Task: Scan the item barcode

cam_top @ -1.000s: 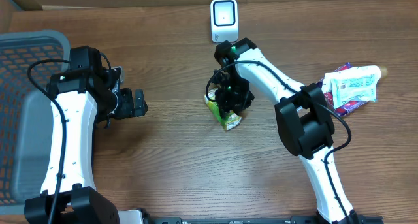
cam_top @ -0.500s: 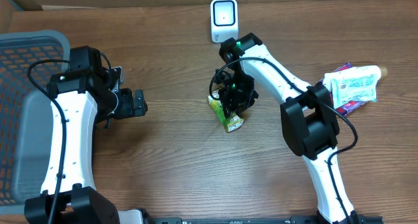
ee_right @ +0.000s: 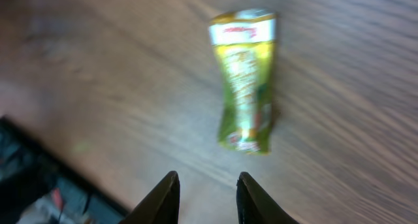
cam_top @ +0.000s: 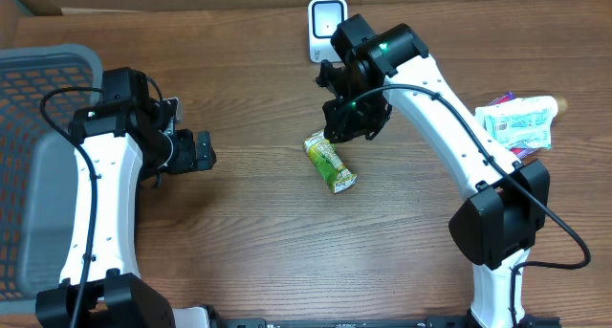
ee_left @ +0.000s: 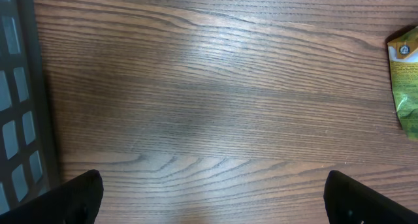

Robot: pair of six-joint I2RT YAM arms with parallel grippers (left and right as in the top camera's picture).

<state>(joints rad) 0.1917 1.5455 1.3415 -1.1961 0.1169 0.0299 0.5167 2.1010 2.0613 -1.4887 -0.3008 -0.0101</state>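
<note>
Overhead, the right pincer point(cam_top: 347, 127) has lifted off the green packet point(cam_top: 330, 164).

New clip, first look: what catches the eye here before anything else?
A green snack packet lies flat, alone in the middle of the table, with the right gripper hovering near its far end, jaws a little apart and empty. A white scanner stands at the far edge. A grey basket fills the left side, with the left gripper hanging wide open to its right.
</note>
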